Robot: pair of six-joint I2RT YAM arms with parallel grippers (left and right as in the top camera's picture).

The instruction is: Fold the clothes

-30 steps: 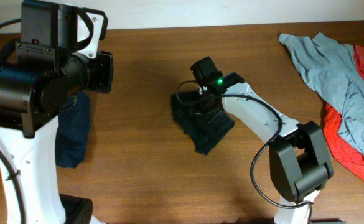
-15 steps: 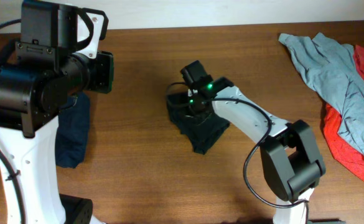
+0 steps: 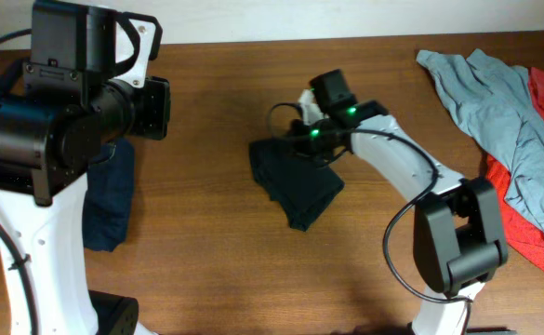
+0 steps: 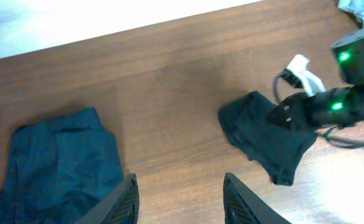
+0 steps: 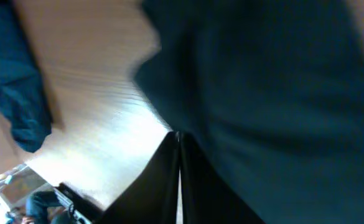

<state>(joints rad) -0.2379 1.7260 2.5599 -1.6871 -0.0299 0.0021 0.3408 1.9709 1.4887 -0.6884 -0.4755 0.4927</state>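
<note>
The clothes, a black T-shirt (image 3: 295,186), lie bunched in a small folded bundle in the middle of the table, also seen in the left wrist view (image 4: 262,140). My right gripper (image 3: 303,146) is at the bundle's back right edge, low over the cloth. In the right wrist view its fingers (image 5: 178,140) are pressed together with only a thin slit, and the dark cloth (image 5: 262,74) fills the right part of the frame just beyond them. Nothing shows between them. My left gripper (image 4: 180,202) hangs open above bare wood, well left of the T-shirt.
A dark navy garment (image 3: 109,195) lies folded at the left, under the left arm, with its right edge close to the left finger (image 4: 122,199). A light grey-blue shirt (image 3: 495,102) and a red garment (image 3: 532,205) are heaped at the right edge.
My right gripper has moved only slightly at the bundle's back edge. The bundle has shifted slightly left. The left arm has not moved.
</note>
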